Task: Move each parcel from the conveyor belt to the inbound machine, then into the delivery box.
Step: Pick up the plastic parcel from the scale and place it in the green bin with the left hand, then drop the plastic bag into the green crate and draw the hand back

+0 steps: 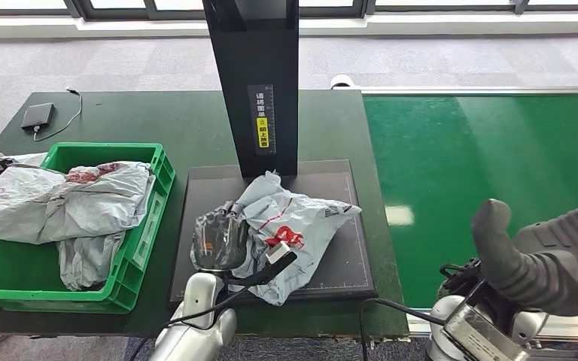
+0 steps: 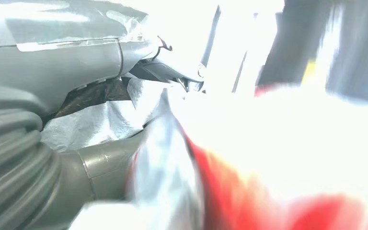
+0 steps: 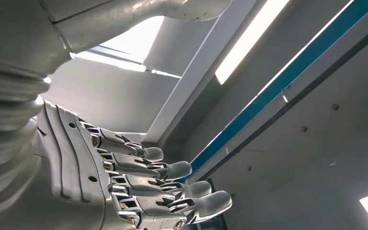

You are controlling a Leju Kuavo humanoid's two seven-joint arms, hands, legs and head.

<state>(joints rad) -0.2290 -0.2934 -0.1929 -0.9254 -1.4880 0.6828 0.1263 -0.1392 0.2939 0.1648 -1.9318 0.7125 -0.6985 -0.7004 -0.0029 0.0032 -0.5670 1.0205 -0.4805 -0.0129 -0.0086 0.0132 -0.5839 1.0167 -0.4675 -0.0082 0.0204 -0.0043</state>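
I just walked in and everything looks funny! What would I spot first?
Probably the crumpled grey plastic parcel with red print, held up above the dark flat scanner plate under a tall black post, with the robot's left hand gripping its edge. Left of it, a green plastic crate holds more grey parcels.

- Crumpled grey plastic parcel bag with red print and a white label (image 1: pixel 290 226): hangs from the left hand above the dark flat scanning plate of the inbound machine (image 1: pixel 350 263), at the foot of its black upright column (image 1: pixel 260 75).
- Green plastic delivery box (image 1: pixel 147 226): left of the plate, heaped with similar grey parcels (image 1: pixel 60 197).
- Green conveyor belt (image 1: pixel 482 150): right of the plate.
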